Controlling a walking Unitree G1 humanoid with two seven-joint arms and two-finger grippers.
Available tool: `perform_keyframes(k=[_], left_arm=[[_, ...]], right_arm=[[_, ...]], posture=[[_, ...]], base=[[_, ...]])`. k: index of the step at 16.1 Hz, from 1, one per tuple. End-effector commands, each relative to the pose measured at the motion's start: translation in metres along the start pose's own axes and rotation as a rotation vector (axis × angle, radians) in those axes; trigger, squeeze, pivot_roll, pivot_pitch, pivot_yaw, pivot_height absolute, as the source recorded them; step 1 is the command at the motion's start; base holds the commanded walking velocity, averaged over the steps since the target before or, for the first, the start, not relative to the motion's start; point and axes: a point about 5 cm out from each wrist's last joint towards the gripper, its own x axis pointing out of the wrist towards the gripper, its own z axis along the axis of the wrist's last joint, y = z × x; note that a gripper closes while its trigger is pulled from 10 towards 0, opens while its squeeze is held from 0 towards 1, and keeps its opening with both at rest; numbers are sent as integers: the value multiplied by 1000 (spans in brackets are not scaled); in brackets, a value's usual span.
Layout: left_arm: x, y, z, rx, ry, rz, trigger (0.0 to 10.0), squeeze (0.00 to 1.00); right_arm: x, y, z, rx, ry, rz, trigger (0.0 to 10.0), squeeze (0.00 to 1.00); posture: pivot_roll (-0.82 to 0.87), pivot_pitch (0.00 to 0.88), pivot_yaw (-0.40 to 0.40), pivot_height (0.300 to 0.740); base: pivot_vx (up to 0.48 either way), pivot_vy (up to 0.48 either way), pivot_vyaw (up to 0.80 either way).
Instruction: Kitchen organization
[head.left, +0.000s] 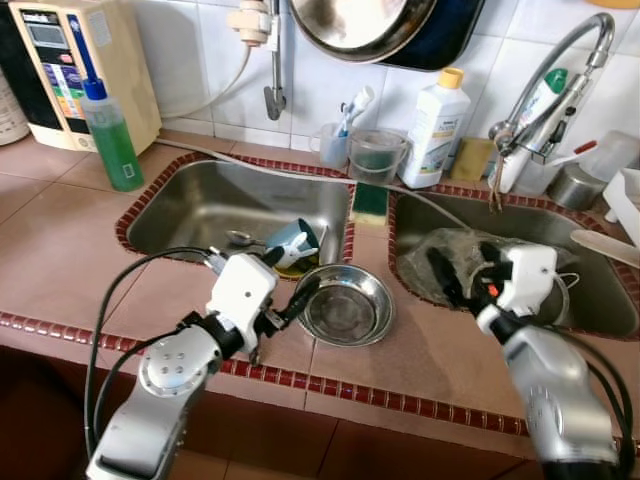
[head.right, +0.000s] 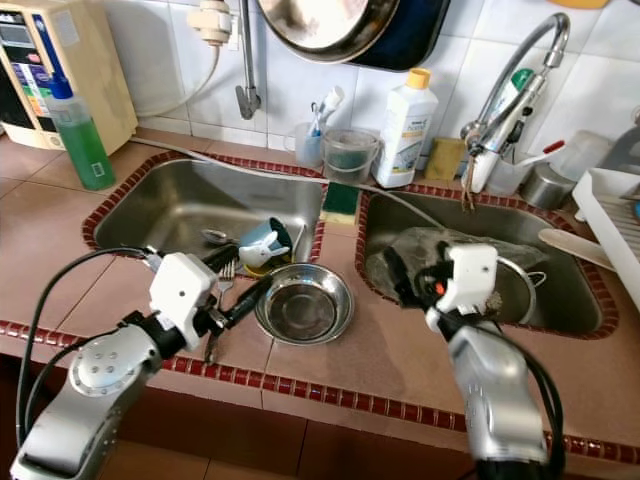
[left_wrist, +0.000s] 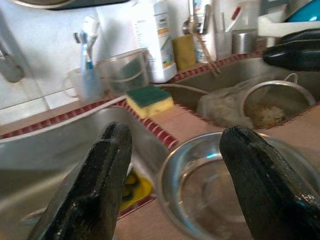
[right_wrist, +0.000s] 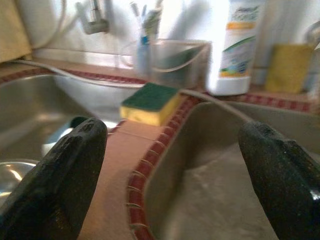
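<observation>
Steel catches my eye first: a round metal bowl (head.left: 347, 306) sits upright on the tiled counter (head.left: 70, 260), mouth up, on the strip between the two sinks and nearer the front edge. Being round, it has no long axis I can name.

My left gripper (head.left: 293, 303) is right at the bowl's left rim, its fingers (left_wrist: 98, 185) spread wide and gripping nothing; from the wrist camera the bowl lies just ahead, between the two tips. That forearm rises from the lower left, angled up and rightward over the counter edge.

My right gripper (head.left: 462, 268) hovers over the near rim of the right sink (head.left: 600, 300), fingers apart and empty, pointing back-left toward the divider. Its forearm comes up from the lower right.

Beyond, the left sink (head.left: 190, 205) holds a teal cup (head.left: 296, 242) tipped on its side and a spoon (head.left: 240, 239). In the right sink lie a crumpled plastic bag (head.left: 447, 250) and a strainer (left_wrist: 272, 102).

Farther back, a green-and-yellow sponge (head.left: 369, 201) rests on the divider, with a white bottle (head.left: 436, 128) by the wall and a green soap bottle (head.left: 110, 135) far left.
</observation>
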Motion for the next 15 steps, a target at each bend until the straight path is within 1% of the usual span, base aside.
perform_keyframes(k=[1, 3, 5, 8, 10, 12, 15], left_arm=[[2, -5, 5, 20, -9, -16, 10000, 0], [4, -10, 7, 18, -13, -27, 10000, 0], [4, -11, 10, 10, -20, -21, 10000, 0], [3, -12, 12, 3, -24, -3, 10000, 0], [3, -13, 12, 1, -24, 14, 10000, 0], [2, -14, 13, 1, -28, 22, 10000, 0], [0, -15, 14, -7, -27, 32, 10000, 0]], right_arm=[[4, -5, 4, 20, 7, 18, 10000, 0], [15, -2, 3, 41, 45, 91, 10000, 0], [23, 7, 0, 56, 80, 186, 10000, 0], [28, 20, -4, 71, 138, 320, 10000, 0], [28, 25, -13, 74, 194, 395, 10000, 0], [27, 25, -17, 83, 218, 404, 10000, 0], [25, 23, -27, 129, 265, 412, 10000, 0]], posture=[[-50, 30, -60, 732], [-40, 29, -66, 732], [-32, 29, -74, 732], [-16, 29, -94, 732], [-4, 27, -109, 732], [4, 25, -116, 732], [9, 21, -120, 732]], base=[[0, 0, 0], [0, 0, 0], [0, 0, 0], [0, 0, 0], [0, 0, 0], [0, 0, 0], [0, 0, 0]])
